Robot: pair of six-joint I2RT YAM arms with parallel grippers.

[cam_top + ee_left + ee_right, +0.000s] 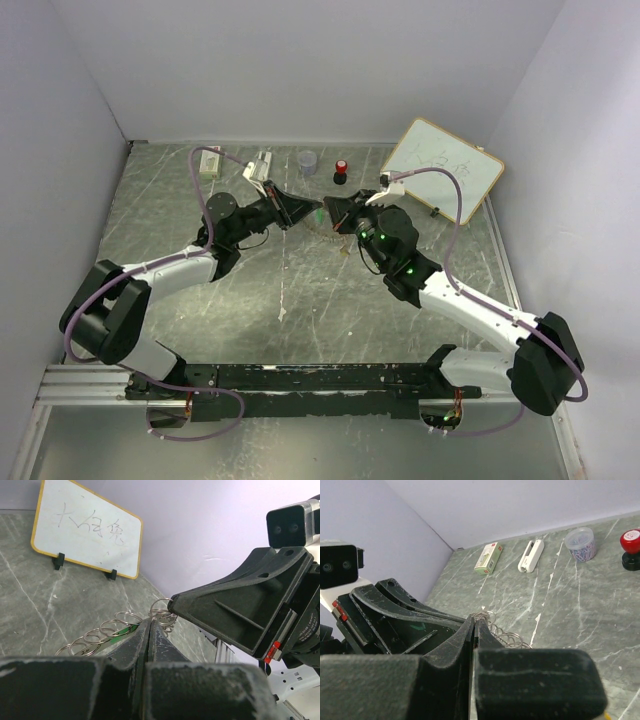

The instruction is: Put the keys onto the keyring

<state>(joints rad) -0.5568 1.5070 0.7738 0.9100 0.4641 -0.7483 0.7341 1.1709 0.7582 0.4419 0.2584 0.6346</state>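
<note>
**Green key at the ring: threading in hand**

The left gripper (151, 625) is pressing its jaws fully together and seems to be pinching the small green-headed silver key (119, 631), whose green sliver is showing just left of its fingertips. Just ahead of those tips, the large silver keyring of chained wire loops (125, 620) is hanging well above the grey marbled table (30, 605) and rising toward the right gripper (472, 624). That gripper is also clamping tight, apparently on the ring's raised end directly before its fingertips. The second key, a yellow one, is showing at the ring's lower end.

By my reading, the green key is being offered to the ring. The next move is calling for a fine nudge of the key's eye onto the wire, with the right gripper bracing the ring steady.
</note>
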